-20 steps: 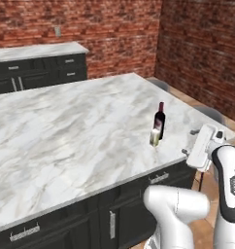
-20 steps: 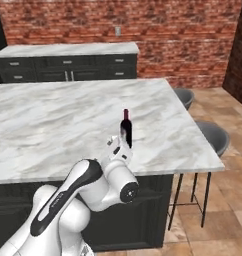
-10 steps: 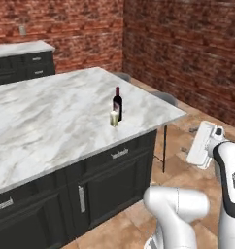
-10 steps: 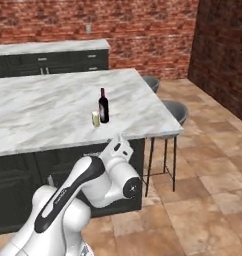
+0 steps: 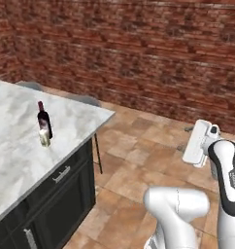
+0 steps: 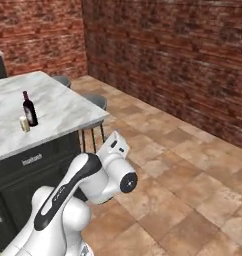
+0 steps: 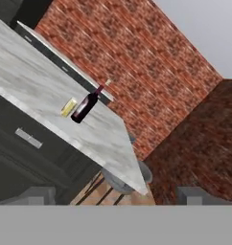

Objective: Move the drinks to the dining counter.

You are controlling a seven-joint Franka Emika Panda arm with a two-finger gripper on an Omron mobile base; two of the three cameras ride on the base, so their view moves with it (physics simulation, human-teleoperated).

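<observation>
A dark wine bottle (image 5: 43, 121) with a red cap stands upright on the white marble dining counter (image 5: 17, 165), near its corner. A small pale-yellow jar (image 5: 44, 138) stands right beside it. Both appear again in the right base view, bottle (image 6: 29, 110) and jar (image 6: 24, 123), on the counter (image 6: 58, 107). My gripper (image 7: 117, 195) is open and holds nothing. It hangs well away from the counter, over the tiled floor. The hand view looks back at the bottle (image 7: 87, 106), the jar (image 7: 68, 107) and the counter (image 7: 31, 91). The hand (image 5: 199, 143) is held up at the right.
Grey stools (image 6: 95, 101) stand at the counter's end, and one stool (image 7: 127, 179) appears under its corner in the hand view. A red brick wall (image 5: 153, 58) runs behind. Brown floor tiles (image 6: 193, 170) spread out to the right.
Both base views have swung to the right, so the counter with the bottle and jar has slid to the left edge. The bottle and jar keep their place on the counter. The gripper stays open.
</observation>
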